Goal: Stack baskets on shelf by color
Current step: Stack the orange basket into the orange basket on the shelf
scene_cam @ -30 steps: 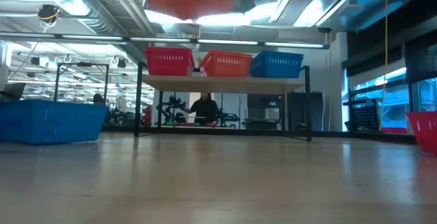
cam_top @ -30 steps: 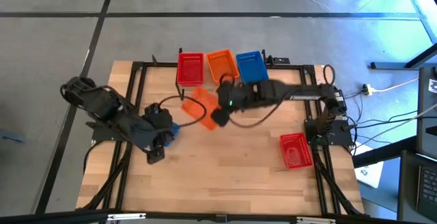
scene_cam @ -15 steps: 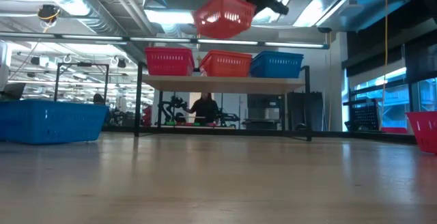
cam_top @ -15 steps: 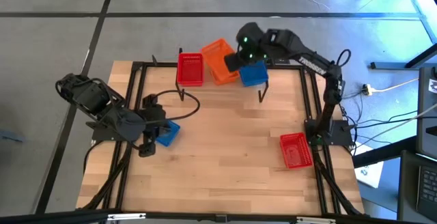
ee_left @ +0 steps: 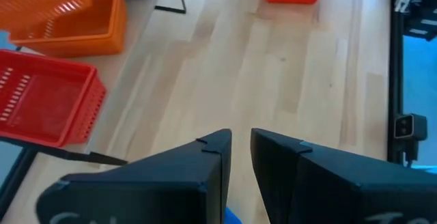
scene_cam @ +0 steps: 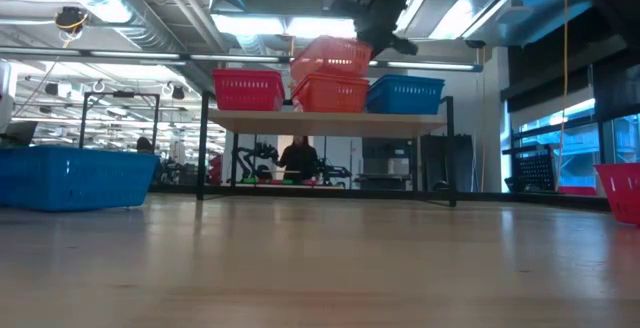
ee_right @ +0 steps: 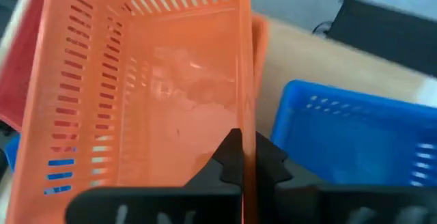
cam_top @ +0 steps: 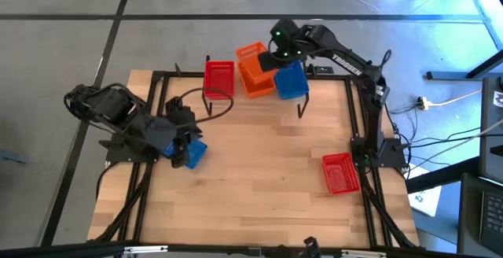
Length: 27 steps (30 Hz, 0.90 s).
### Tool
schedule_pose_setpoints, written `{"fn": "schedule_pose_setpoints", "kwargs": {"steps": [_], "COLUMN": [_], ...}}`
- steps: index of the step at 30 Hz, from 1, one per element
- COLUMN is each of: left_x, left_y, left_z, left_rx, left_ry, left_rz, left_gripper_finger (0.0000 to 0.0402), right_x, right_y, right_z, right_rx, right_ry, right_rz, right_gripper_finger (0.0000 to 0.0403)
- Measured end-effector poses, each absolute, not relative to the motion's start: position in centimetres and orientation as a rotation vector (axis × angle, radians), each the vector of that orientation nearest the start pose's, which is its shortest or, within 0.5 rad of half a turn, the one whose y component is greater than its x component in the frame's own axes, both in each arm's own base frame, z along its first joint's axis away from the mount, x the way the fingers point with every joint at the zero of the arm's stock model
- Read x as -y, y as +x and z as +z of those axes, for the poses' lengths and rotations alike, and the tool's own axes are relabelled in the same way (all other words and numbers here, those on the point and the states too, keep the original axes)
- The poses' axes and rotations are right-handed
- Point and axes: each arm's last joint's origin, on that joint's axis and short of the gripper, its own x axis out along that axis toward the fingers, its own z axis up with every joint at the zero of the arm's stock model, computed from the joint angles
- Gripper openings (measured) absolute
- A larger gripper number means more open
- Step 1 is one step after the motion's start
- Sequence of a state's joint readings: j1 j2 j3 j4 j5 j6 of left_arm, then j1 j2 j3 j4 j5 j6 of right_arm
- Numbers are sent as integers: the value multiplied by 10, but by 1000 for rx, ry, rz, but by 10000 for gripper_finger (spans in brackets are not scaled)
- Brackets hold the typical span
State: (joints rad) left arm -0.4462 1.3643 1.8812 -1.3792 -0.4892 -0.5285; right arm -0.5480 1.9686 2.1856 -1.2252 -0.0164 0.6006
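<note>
The right gripper [cam_top: 277, 56] is reaching over the shelf [scene_cam: 330, 119], its fingers pressed together on the side wall of an orange basket [cam_top: 253, 68]. In the right wrist view the thin orange wall is running straight between the two dark fingertips [ee_right: 232, 157]. This held basket [scene_cam: 330, 56] is hanging tilted above the orange basket on the shelf [scene_cam: 331, 95], its lower edge touching or just above that one's rim; which of the two cannot be told.

On the shelf, a red basket [cam_top: 219, 79] is standing on one side of the orange pair and a blue basket [cam_top: 291, 80] on the other, all three in a row along the plank. Away from the shelf, toward the right arm's base, a second red basket [cam_top: 340, 172] is lying alone on the wooden surface [cam_top: 259, 187].

The left gripper [cam_top: 182, 141] is hovering well apart from the shelf, over the surface's left side, high above another blue basket [cam_top: 193, 153]. Its fingers [ee_left: 213, 157] are standing slightly apart with a narrow gap between them, and they are not pinching the blue basket.
</note>
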Motion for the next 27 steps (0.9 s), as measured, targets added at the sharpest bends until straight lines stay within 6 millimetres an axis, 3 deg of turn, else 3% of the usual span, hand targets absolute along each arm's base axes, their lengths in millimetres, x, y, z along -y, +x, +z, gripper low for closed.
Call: {"fn": "schedule_pose_setpoints", "kwargs": {"steps": [7,15,27], "left_x": [72,70,70], "left_y": [198,198,199], "left_z": [464,464,464], "left_rx": [-728,-729,-729], "left_ry": [-119,-123,-122], "left_rz": [266,273,273], "left_gripper_finger": [49,49,49], "right_x": [216,214,211], "right_y": [350,351,348], "right_z": [364,363,361], "right_rx": [-830,-836,-869], "right_ry": [849,884,948], "right_rz": [-740,-737,-751], "right_gripper_finger": [0,26,29]}}
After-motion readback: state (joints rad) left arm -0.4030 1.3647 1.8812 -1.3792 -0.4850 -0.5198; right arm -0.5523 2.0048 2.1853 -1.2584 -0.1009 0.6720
